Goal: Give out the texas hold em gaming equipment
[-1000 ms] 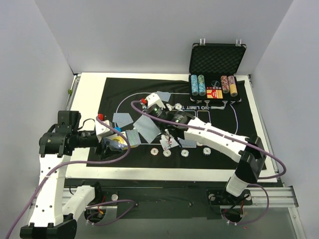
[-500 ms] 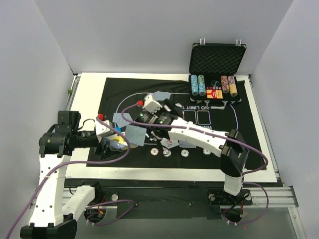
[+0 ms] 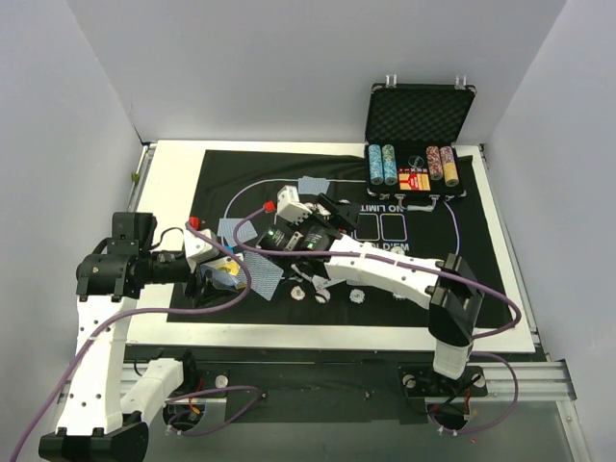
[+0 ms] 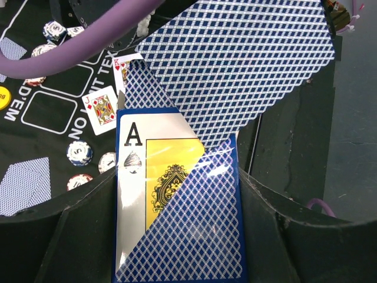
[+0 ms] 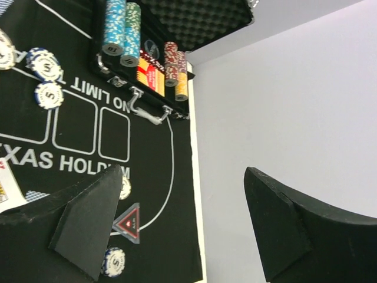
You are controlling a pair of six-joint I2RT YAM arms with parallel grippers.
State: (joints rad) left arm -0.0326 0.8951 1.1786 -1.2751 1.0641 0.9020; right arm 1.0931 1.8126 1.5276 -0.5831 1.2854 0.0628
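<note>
My left gripper (image 3: 216, 274) (image 4: 178, 194) is shut on a card box (image 4: 171, 200) with an A, a yellow panel and a blue diamond pattern. A blue-backed card (image 4: 235, 59) (image 3: 262, 279) hangs tilted over the box's far corner; I cannot tell what holds it. My right gripper (image 3: 325, 219) (image 5: 179, 177) is open and empty, just beyond the box, its jaws pointing at the right wall. Poker chips (image 3: 322, 294) (image 4: 78, 152), face-down cards (image 3: 313, 185) and face-up cards (image 4: 103, 109) lie on the black mat (image 3: 404, 260).
The open black case (image 3: 419, 115) stands at the back right with chip stacks (image 3: 382, 164) (image 5: 121, 29) in it. A yellow button (image 4: 3, 97) shows at the left wrist view's edge. A triangular ALL IN marker (image 5: 129, 224) lies on the mat. My right arm crosses the mat's middle.
My right arm has swung left across the mat. The tilted blue-backed card has moved down and left to the box in my left gripper. The left arm has stayed still.
</note>
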